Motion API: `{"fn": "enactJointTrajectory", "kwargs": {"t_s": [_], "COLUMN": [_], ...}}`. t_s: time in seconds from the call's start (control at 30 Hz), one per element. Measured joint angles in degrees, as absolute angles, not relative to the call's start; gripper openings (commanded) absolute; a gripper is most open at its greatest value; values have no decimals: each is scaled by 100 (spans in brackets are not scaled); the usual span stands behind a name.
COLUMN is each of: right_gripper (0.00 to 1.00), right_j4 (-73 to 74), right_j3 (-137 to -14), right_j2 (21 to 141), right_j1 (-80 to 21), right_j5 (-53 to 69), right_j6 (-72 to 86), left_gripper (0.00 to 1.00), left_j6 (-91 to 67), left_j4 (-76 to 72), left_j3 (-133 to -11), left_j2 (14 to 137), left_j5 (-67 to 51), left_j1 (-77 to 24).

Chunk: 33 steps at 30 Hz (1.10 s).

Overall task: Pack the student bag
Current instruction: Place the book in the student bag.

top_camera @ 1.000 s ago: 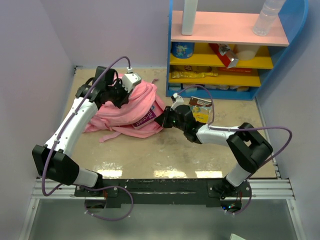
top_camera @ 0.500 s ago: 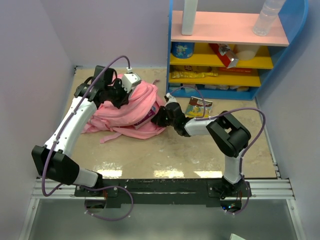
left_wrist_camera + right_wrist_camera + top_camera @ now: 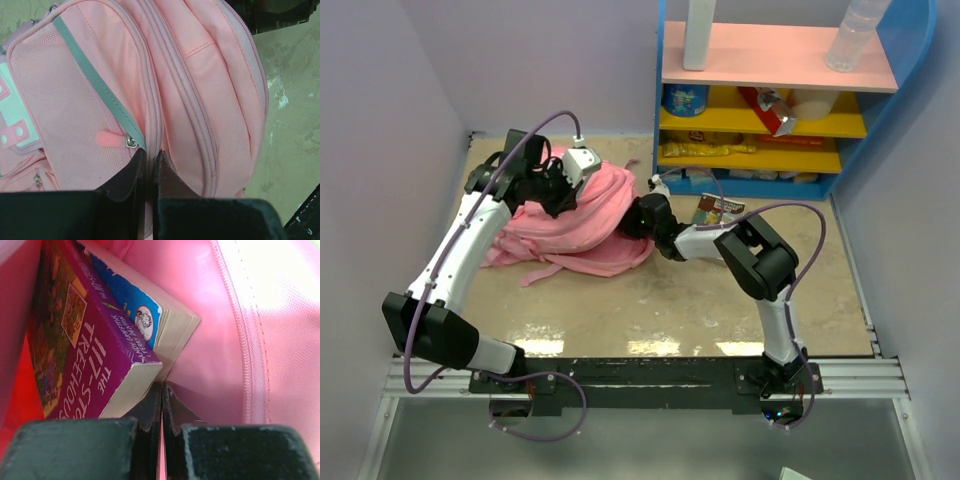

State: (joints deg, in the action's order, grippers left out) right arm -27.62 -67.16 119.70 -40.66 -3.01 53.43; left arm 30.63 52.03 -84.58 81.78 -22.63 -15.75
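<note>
Fabric of the student bag lies heaped on the far left part of the table, a soft pink mound with its straps trailing toward the near edge. The left gripper sits on top of the mound. In the left wrist view its fingers are drawn almost together, pinching the pink cloth at a zipper seam. Just to the left of the grip are a mesh pocket edged in grey and a small pink zipper pull.

The right gripper reaches in from the right, its tip buried in the bag's right-hand side. From the right wrist camera, its fingers are pressed together with nothing between them, surrounded by glossy pink lining. Directly ahead of them two books stand tilted inside the bag: a purple paperback with "Treehouse" on its spine, and behind it, touching it, a blue-covered book. The corner of the purple one sits just beside the closed fingertips.

Outside the bag, another book lies flat on the table near the foot of the blue shelf unit.
</note>
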Motion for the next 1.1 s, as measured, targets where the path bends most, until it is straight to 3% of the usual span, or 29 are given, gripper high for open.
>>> {"fn": "enactJointTrajectory", "kwargs": {"t_s": [0.27, 0.33, 0.37, 0.4, 0.5, 0.6, 0.83, 0.97, 1.0, 1.1], "right_gripper": [0, 7, 14, 31, 46, 53, 48, 49, 58, 73], "right_j4": [-3444, -3562, -3562, -3546, -3417, -3339, -3426, -2652, -2436, -1758], "right_j3": [-7107, -7218, -7273, -7288, -7249, -6936, -5378, -5006, -4945, -4735], "right_j2": [12573, 12713, 12742, 12742, 12602, 12202, 10696, 9828, 9574, 8742], "right_j1": [-4213, -4248, -4265, -4278, -4265, -4169, -3618, -3267, -3208, -2956], "right_j5": [71, 244, 309, 368, 414, 462, 788, 766, 670, 460], "right_j6": [5994, 6097, 6128, 6134, 6084, 5999, 5830, 5457, 5354, 5118], "left_gripper": [0, 0, 0, 0, 0, 0, 0, 0, 0, 0], "left_j6": [3111, 3114, 3114, 3116, 3114, 3109, 3063, 3050, 3044, 3009], "left_j4": [5269, 5299, 5312, 5323, 5332, 5325, 5260, 5199, 5192, 5179], "left_j3": [-8508, -8508, -8508, -8508, -8510, -8508, -8506, -8503, -8499, -8482], "left_j2": [8281, 8287, 8287, 8287, 8287, 8287, 8287, 8287, 8287, 8287], "left_j5": [-2292, -2287, -2276, -2268, -2255, -2285, -2508, -2589, -2606, -2637], "left_j1": [-1531, -1514, -1507, -1500, -1494, -1472, -1380, -1299, -1284, -1273]}}
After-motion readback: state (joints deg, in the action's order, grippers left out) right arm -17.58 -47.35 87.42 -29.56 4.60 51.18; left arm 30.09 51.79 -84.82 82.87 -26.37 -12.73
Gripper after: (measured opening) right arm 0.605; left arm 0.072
